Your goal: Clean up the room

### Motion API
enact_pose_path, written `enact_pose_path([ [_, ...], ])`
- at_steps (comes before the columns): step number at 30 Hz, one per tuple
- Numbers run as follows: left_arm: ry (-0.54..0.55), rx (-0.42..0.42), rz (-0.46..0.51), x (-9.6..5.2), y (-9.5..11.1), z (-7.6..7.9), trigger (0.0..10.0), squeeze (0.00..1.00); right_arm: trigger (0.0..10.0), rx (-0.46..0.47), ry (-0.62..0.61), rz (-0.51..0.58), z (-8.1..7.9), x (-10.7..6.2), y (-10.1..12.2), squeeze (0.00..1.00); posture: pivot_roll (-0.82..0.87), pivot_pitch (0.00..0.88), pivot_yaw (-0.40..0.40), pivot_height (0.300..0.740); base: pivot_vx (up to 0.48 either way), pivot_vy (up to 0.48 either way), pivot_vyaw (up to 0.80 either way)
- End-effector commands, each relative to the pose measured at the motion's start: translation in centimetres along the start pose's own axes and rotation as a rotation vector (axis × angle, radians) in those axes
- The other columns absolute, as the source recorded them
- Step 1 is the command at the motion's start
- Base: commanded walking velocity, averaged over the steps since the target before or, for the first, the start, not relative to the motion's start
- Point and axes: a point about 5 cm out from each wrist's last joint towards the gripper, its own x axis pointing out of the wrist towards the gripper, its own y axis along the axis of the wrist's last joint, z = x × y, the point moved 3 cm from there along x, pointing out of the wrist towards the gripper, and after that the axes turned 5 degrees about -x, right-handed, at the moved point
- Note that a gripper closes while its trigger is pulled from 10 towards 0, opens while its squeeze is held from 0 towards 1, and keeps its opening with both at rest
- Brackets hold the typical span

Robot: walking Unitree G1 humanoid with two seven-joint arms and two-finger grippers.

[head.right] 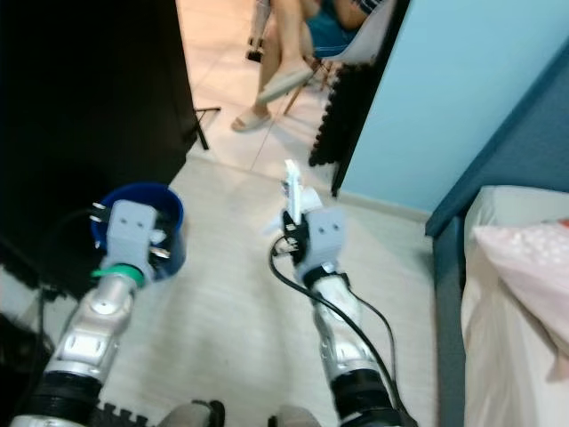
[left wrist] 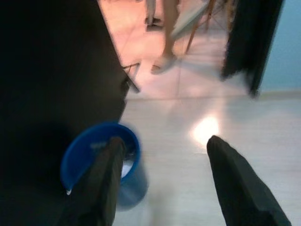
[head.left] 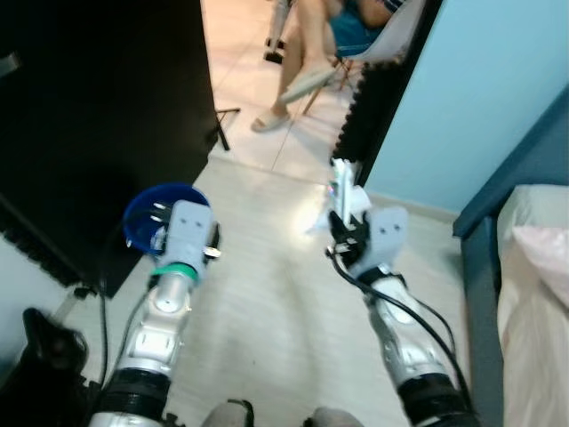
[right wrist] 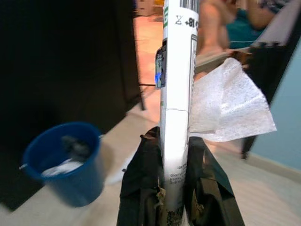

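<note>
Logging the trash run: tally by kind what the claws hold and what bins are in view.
White flat packs, pinched upright in the right claw: 1
White tissues, held with it: 1
Blue bins on the floor: 1
Things in the open left claw: 0
Total: 3

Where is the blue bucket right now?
The blue bucket stands on the pale floor on the robot's left, against the dark cabinet. The left hand hovers open just above it, with bits of trash already inside.

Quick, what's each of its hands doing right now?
Left end effector: open, empty, above the blue bucket.
Right end effector: closed on a flat white package and a tissue.
</note>
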Motion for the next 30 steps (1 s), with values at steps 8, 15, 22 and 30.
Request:
enact_pose_path([
  [8, 0.041, 0.021, -0.017, 0.0, -0.6, -1.6, 10.0, 0.0, 10.0, 0.044, 0.034, 0.015, -1.3, 0.5, 0.4, 0.0, 0.01, 0.0, 0.027, 0.734, 0.454, 0.0, 0.0],
  [15, 0.043, 0.026, -0.017, 0.0, -0.6, -1.6, 10.0, 0.0, 10.0, 0.053, 0.039, 0.015, -1.5, 0.6, 0.3, 0.0, 0.01, 0.0, 0.029, 0.734, 0.454, 0.0, 0.0],
  [22, 0.052, 0.038, -0.026, -0.1, -0.9, -1.9, 10.0, 0.0, 10.0, 0.064, 0.077, 0.002, -1.9, 0.5, 0.1, 0.0, 0.01, 0.0, 0.03, 0.734, 0.454, 0.0, 0.48],
  [30, 0.08, 0.027, -0.056, -0.3, -1.4, -2.2, 10.0, 0.0, 10.0, 0.072, 0.1, -0.004, -2.3, 0.4, -0.1, 0.0, 0.02, 0.0, 0.031, 0.734, 0.454, 0.0, 0.74],
])
